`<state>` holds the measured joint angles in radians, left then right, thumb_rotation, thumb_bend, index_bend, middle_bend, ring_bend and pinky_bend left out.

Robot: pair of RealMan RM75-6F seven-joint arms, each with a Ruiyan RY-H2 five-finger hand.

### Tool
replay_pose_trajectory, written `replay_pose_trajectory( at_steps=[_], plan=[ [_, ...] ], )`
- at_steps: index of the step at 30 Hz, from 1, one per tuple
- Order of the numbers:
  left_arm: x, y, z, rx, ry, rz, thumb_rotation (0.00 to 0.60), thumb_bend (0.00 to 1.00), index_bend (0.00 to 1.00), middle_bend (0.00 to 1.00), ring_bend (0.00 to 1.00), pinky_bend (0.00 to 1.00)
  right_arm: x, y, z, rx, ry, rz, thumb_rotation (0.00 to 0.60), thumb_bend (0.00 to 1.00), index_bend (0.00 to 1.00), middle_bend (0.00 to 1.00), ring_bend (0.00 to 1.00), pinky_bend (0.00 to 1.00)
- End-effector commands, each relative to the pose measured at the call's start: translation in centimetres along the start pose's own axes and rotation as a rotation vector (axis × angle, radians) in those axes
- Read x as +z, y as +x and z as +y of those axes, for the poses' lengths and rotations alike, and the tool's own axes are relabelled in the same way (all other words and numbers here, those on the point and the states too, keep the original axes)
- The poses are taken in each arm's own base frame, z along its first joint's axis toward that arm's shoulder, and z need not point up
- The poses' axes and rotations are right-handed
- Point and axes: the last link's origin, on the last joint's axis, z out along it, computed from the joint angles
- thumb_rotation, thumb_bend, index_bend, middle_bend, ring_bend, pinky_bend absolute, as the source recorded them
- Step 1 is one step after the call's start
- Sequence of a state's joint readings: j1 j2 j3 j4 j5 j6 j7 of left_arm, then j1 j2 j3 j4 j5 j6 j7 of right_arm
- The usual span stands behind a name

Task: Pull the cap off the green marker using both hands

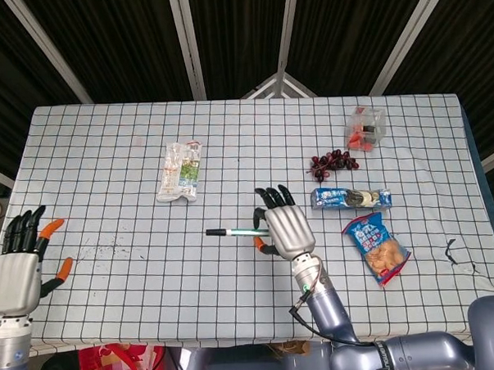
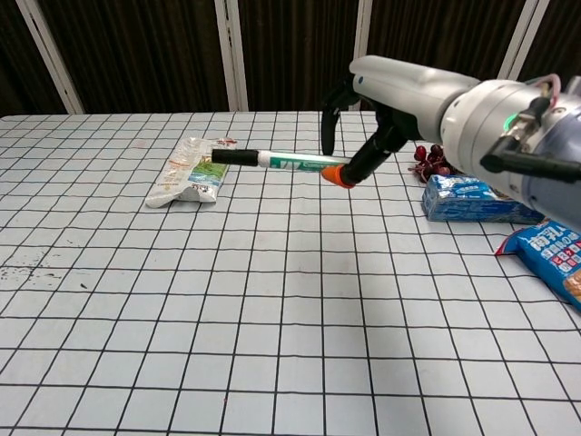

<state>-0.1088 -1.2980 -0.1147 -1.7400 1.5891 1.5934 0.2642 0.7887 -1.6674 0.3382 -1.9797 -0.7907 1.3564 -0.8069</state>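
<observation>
The green marker (image 2: 272, 160) has a white-and-green barrel and a black cap pointing left. My right hand (image 2: 386, 109) holds it by its right end, lifted well above the checked table and roughly level. In the head view the marker (image 1: 231, 232) sticks out left of the right hand (image 1: 283, 228). My left hand (image 1: 21, 264) shows only in the head view, at the table's near left edge, fingers spread and holding nothing, far from the marker.
A crumpled snack bag (image 2: 192, 173) lies at the left back. Grapes (image 1: 332, 160), a clear box (image 1: 366, 127), a blue biscuit pack (image 2: 477, 198) and a blue chip bag (image 2: 554, 259) crowd the right side.
</observation>
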Motion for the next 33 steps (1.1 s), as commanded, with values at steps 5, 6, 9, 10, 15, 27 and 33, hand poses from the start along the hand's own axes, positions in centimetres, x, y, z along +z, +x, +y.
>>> replay_pose_trajectory(
  at_steps=[5, 6, 9, 10, 15, 27, 33],
  plan=[
    [0.9, -1.6, 4.0, -0.064, -0.082, -0.016, 0.6, 0.42, 0.28, 0.05, 0.0, 0.03, 0.1, 0.7, -3.7, -0.002, 0.026, 0.004, 0.6, 0.51, 0.84, 0.15, 0.12, 0.0],
    [1.0, -2.0, 4.5, -0.074, -0.093, -0.021, 0.6, 0.42, 0.29, 0.06, 0.0, 0.03, 0.1, 0.8, -4.2, 0.002, 0.033, 0.0, 0.6, 0.51, 0.84, 0.15, 0.12, 0.0],
    [1.3, -2.6, 5.4, -0.083, -0.106, -0.021, 0.6, 0.42, 0.3, 0.06, 0.0, 0.03, 0.0, 0.8, -5.2, -0.001, 0.038, -0.003, 0.6, 0.51, 0.84, 0.15, 0.12, 0.0],
    [1.4, -2.9, 5.6, -0.087, -0.11, -0.02, 0.6, 0.42, 0.3, 0.06, 0.0, 0.03, 0.0, 0.8, -5.4, -0.003, 0.039, -0.003, 0.6, 0.51, 0.84, 0.15, 0.12, 0.0],
    [1.8, -3.8, 6.4, -0.095, -0.117, -0.014, 0.6, 0.42, 0.32, 0.07, 0.0, 0.03, -0.2, 0.9, -6.5, -0.012, 0.041, -0.006, 0.6, 0.51, 0.84, 0.15, 0.12, 0.0],
    [1.9, -4.2, 7.9, -0.125, -0.144, 0.019, 0.6, 0.42, 0.34, 0.08, 0.0, 0.03, 0.4, -0.7, -8.4, 0.004, 0.05, -0.039, 0.6, 0.51, 0.84, 0.15, 0.12, 0.0],
    [1.9, -4.5, 8.3, -0.141, -0.147, 0.022, 0.6, 0.42, 0.36, 0.09, 0.0, 0.03, 0.8, -1.1, -9.1, 0.017, 0.052, -0.045, 0.6, 0.51, 0.84, 0.15, 0.12, 0.0]
  ],
)
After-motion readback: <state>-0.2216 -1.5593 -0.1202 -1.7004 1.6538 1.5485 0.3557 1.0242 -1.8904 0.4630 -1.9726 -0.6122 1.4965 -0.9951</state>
